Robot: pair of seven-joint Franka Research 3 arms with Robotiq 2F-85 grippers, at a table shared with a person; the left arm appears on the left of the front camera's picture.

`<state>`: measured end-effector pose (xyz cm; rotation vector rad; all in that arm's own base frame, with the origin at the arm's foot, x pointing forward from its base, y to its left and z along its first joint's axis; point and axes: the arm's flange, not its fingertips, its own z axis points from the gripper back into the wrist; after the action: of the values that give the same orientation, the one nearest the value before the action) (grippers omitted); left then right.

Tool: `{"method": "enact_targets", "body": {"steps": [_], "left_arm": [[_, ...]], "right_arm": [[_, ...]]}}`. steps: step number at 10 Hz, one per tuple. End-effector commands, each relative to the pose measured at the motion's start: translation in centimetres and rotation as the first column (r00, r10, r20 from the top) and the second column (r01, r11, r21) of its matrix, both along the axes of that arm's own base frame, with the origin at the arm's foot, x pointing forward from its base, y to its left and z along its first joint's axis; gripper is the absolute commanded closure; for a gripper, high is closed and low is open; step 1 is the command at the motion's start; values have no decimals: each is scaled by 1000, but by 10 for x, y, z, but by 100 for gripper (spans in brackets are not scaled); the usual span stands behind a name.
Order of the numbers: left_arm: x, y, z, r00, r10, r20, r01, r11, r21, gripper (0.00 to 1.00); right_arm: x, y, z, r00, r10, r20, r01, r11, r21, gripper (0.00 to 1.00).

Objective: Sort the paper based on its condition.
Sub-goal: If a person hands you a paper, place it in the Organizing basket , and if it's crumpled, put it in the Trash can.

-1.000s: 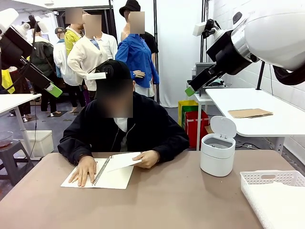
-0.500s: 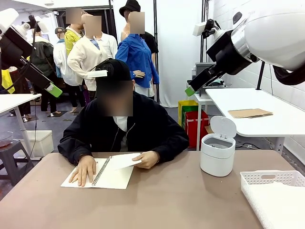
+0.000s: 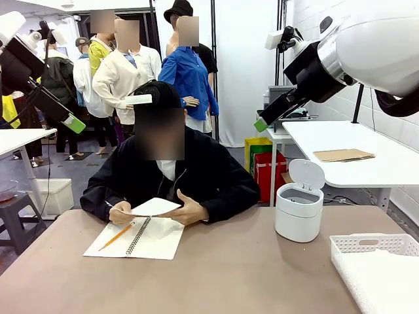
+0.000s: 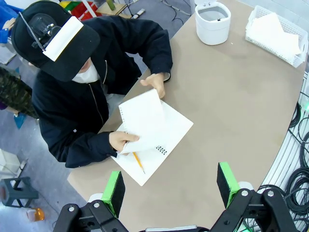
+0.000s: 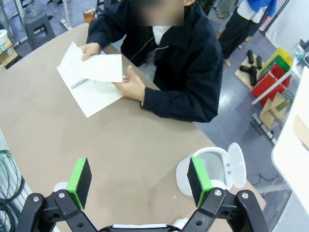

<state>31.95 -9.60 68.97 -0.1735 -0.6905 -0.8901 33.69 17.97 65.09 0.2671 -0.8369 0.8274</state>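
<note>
**Sheet lifted off the notebook, nothing in my fingers**

Both of my grippers hang high above the table [image 4: 231,106], well apart from everything on it. My left gripper [image 4: 170,186] stands wide open with only air between its green pads, and my right gripper [image 5: 139,180] is spread just as wide and equally bare.

Nearest my side, at my right, sits the white basket [image 3: 366,239] with white sheets [image 4: 276,30] lying in it. Beyond it stands the small white bin [image 3: 299,212], lid tipped up.

Farther across lies the open spiral notebook [image 3: 157,239]. An orange pencil [image 3: 116,236] now rests on its left page, where the person's hand lay flat a second ago.

That is the change: the paper [image 4: 145,118] is now off the notebook and held up in both hands, one hand [image 4: 123,141] at its lower edge and the other hand [image 4: 154,83] at the far corner. I judge the sheet is free and being looked over, so the handover to me seems close, and I will need to reach across the table for it.
</note>
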Motion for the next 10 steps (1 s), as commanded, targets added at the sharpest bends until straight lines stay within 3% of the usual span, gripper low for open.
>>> {"method": "enact_targets", "body": {"steps": [1, 10], "left_arm": [[-1, 0, 1, 1000, -1, 2, 1, 1000, -3, 0], [-1, 0, 1, 1000, -1, 2, 1, 1000, -3, 0]], "right_arm": [[0, 0, 0, 1000, 1, -2, -1, 1000, 2, 0], [0, 0, 0, 1000, 1, -2, -1, 1000, 2, 0]]}}
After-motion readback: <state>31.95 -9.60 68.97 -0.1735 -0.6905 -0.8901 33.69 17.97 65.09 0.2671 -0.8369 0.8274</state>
